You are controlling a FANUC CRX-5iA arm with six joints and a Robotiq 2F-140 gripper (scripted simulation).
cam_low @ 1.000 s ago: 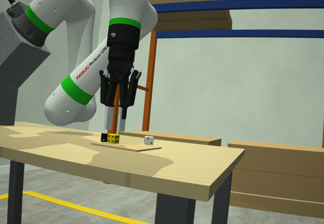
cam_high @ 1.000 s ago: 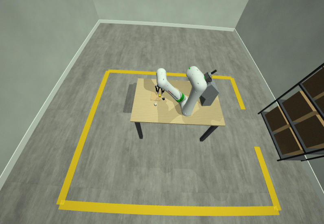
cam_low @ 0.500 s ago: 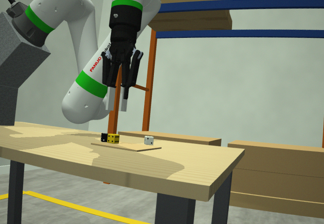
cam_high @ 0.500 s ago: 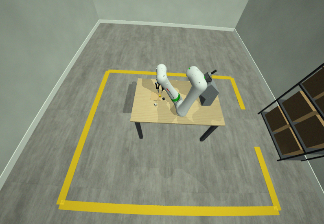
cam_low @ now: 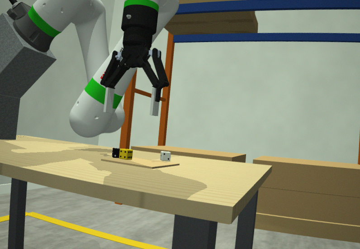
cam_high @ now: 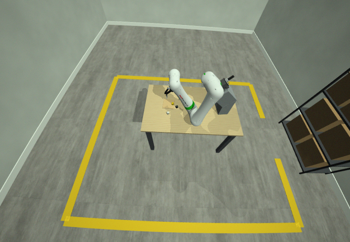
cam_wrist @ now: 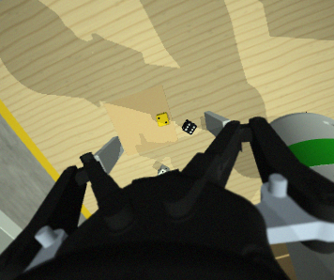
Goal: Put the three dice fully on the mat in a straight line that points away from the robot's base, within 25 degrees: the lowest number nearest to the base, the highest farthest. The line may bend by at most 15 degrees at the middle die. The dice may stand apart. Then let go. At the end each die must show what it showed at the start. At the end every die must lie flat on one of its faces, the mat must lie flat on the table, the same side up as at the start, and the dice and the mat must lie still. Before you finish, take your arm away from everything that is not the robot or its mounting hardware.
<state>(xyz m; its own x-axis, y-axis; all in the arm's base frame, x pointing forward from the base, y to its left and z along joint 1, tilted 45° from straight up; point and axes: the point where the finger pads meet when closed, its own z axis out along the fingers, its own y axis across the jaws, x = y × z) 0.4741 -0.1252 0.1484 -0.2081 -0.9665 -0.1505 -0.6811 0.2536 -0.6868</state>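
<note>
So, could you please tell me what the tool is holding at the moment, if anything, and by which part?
Nothing: the tool is open above the table, with no die between its fingers.

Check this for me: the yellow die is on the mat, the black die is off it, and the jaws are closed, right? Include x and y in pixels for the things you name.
Not quite: the exterior view shows the jaws standing wide open. The yellow die (cam_high: 172,103) (cam_low: 125,154) (cam_wrist: 162,119) and black die (cam_high: 176,106) (cam_low: 115,152) (cam_wrist: 189,127) are as you said.
</note>
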